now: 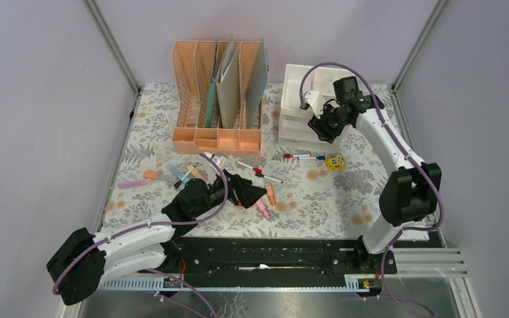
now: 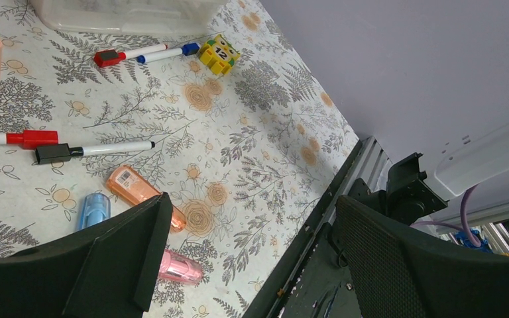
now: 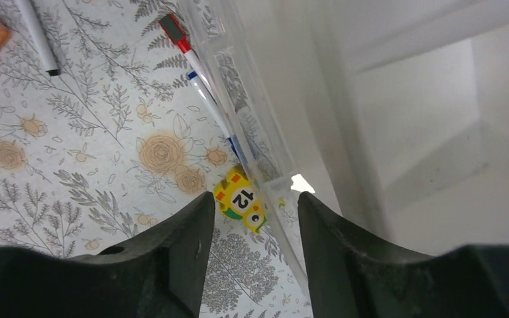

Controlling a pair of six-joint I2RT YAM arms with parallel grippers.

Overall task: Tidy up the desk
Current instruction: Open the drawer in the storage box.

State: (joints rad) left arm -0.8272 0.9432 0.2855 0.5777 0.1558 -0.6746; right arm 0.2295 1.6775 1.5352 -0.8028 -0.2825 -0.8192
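The desk (image 1: 344, 199) is covered in pale fern-print cloth and strewn with small items. My left gripper (image 1: 252, 191) is open and empty, low over the front middle. In the left wrist view the gripper (image 2: 252, 265) stands by a pink tube (image 2: 175, 267), an orange tube (image 2: 136, 189) and a blue one (image 2: 93, 211). My right gripper (image 1: 319, 127) is open and empty in front of the white drawer unit (image 1: 305, 106). In the right wrist view the gripper (image 3: 252, 258) hangs above a yellow "12" block (image 3: 240, 201).
A peach file rack (image 1: 217, 139) with folders stands at the back. Red-capped and black-capped markers (image 1: 260, 172) lie in the middle, and red and blue markers (image 1: 305, 157) lie by the drawers. Pink, orange and blue pieces (image 1: 166, 176) lie at the left. Metal posts frame the desk.
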